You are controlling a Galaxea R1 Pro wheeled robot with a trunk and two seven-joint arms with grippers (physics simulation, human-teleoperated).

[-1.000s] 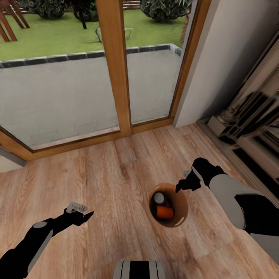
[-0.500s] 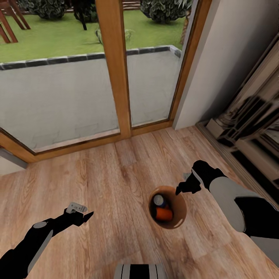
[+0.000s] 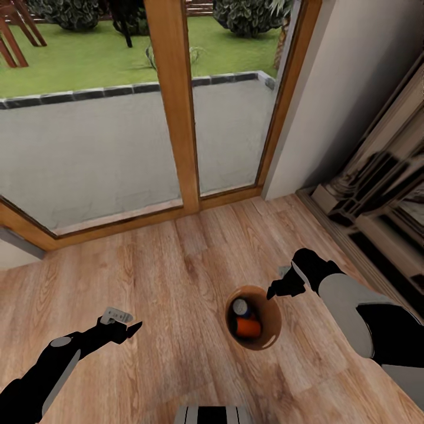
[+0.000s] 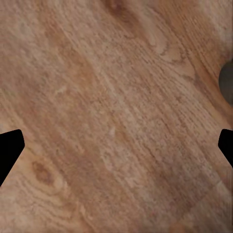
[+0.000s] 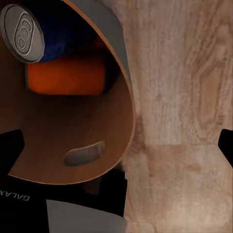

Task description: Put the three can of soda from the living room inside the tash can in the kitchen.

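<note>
The right pincer (image 3: 275,290) hangs spread wide and empty over the tash can (image 3: 268,330) rim; left pincer (image 3: 132,328), likewise, above wooden floor (image 3: 176,265). Inside lie a blue can (image 5: 43,31) and an orange can (image 5: 65,77), near glass doors (image 3: 118,118).

The only lettering I can read is "GALAX" in pale capitals, shown upside down and cut off at the frame edge, on the dark robot body (image 5: 29,196) in my right wrist view. The blue can's silver top (image 5: 22,33) carries embossed marks, but I can't make out any words there.
</note>
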